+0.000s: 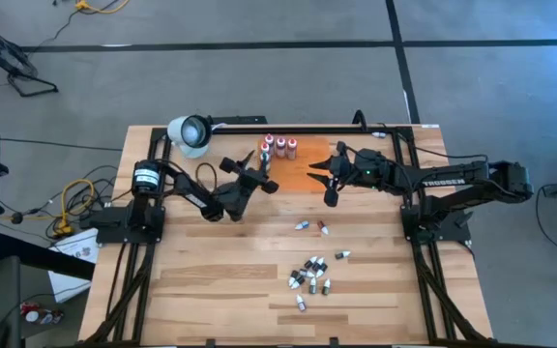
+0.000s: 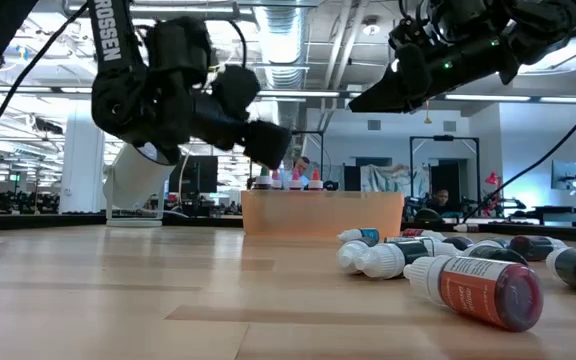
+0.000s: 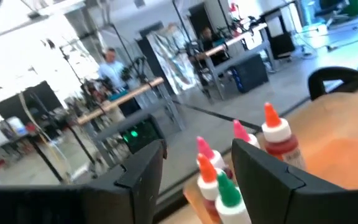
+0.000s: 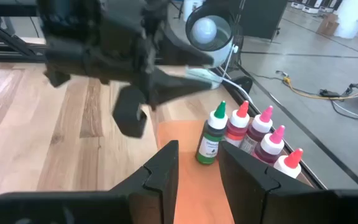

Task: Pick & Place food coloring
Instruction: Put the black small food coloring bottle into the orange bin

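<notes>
Five bottles [image 4: 241, 140] are standing upright together on one orange mat [image 1: 303, 166]. About thirteen small bottles [image 1: 310, 274] are lying loose on the bench [image 1: 211, 280]. Two arms are reaching in, and one lamp [image 1: 190, 131] is sitting at the back.

Bright, even ceiling light (strip lamps glare in the low view); left wrist view motion-blurred.

Robotics lab: open hall of workbenches [image 3: 120, 99], exposed ceiling ducts [image 2: 313, 40].
</notes>
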